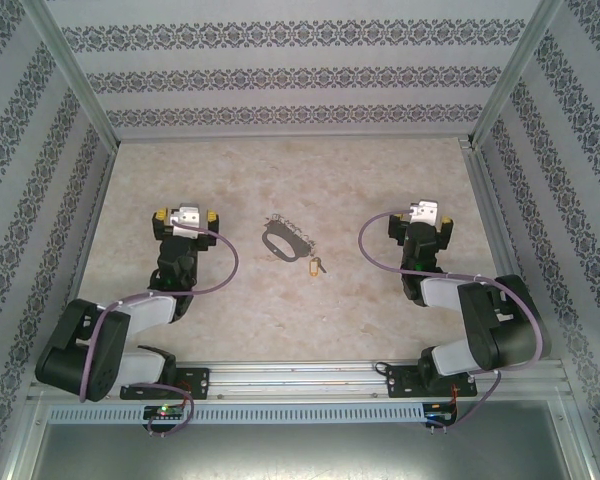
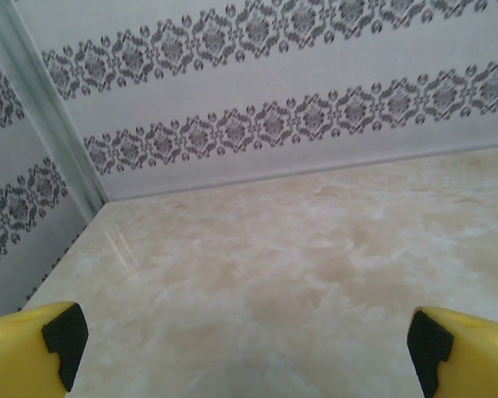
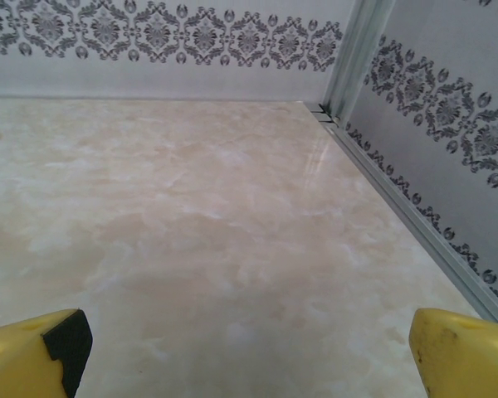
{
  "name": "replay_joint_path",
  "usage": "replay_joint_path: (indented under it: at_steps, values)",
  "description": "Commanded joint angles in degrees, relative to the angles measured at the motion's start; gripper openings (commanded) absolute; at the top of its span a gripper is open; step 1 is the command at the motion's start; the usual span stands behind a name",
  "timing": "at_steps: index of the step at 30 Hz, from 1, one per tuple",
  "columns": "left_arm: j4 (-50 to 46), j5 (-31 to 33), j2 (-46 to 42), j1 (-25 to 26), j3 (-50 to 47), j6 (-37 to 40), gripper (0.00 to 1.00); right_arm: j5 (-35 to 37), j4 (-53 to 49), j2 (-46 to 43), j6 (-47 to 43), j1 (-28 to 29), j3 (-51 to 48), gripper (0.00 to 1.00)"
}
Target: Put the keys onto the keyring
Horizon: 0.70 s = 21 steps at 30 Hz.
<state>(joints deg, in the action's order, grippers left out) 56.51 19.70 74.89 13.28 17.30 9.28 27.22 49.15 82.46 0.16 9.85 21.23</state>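
Observation:
The keyring (image 1: 283, 241), a grey oval loop with a short silvery chain along its far side, lies flat on the table midway between the arms. A tiny key (image 1: 317, 266) with a brass-gold end rests just to its near right, apart from it. My left gripper (image 1: 183, 215) is to the left of the keyring, open, with nothing between its yellow fingertips (image 2: 33, 344). My right gripper (image 1: 422, 213) is to the right of the key, also open and empty, its fingertips (image 3: 461, 348) wide apart over bare table.
Patterned walls (image 1: 280, 70) close the table on the left, back and right, with metal posts (image 2: 46, 124) at the corners. A metal rail (image 1: 300, 378) runs along the near edge by the arm bases.

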Motion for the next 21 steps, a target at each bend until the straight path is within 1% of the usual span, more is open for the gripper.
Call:
replay_joint_path:
  at_steps: [1,2,4,5,6,7,9,11,12,13,14,15,18,21]
  values:
    - [0.60,-1.80,4.16,-2.24,-1.31,-1.77,1.00,-6.13,2.72,0.31,-0.70,-1.67,-0.72,0.98]
    - [1.81,-3.80,5.70,-2.74,-1.63,-1.98,1.00,-8.25,3.16,0.25,-0.58,-2.40,-1.08,0.98]
    - [7.51,-5.73,9.92,-3.41,-2.71,-1.90,1.00,-13.23,3.69,0.64,0.31,-4.47,-1.19,0.97]
    - [10.14,-7.14,12.15,-3.92,-3.25,-2.20,1.00,-16.19,4.03,2.18,0.99,-5.73,-1.19,0.98]
    - [14.11,-7.33,14.01,-4.39,-3.95,-1.99,1.00,-17.56,9.94,5.69,1.09,-6.23,-1.19,0.97]
    - [14.93,-7.23,14.18,-4.81,-4.38,-2.93,1.00,-18.55,12.41,6.65,0.66,-6.30,-2.80,0.97]
    - [14.80,-10.87,14.73,-6.13,-4.74,-3.78,1.00,-21.17,2.54,3.08,0.26,-6.72,-1.06,0.98]
    - [16.12,-11.60,16.77,-6.86,-4.73,-4.22,1.00,-22.64,6.45,5.30,0.44,-7.04,-0.40,0.97]
    - [18.55,-12.59,18.35,-6.92,-4.56,-3.42,1.00,-22.46,4.96,4.92,1.14,-7.54,-0.05,0.98]
    - [19.04,-12.55,18.60,-7.00,-4.53,-3.40,1.00,-22.55,2.18,4.09,1.50,-8.01,0.72,0.98]
    - [16.73,-12.35,17.42,-6.97,-4.28,-3.77,1.00,-23.43,0.66,3.83,1.71,-8.47,1.18,0.98]
    - [14.62,-12.98,16.65,-7.08,-3.97,-3.95,1.00,-23.42,2.65,4.42,1.82,-8.48,0.84,0.97]
    - [15.11,-14.14,17.47,-7.54,-3.42,-3.85,1.00,-22.58,1.33,3.91,2.03,-8.52,0.96,0.98]
    - [5.84,-17.19,15.90,-9.16,0.21,-5.07,1.00,-22.36,2.03,4.11,2.09,-8.44,0.73,0.98]
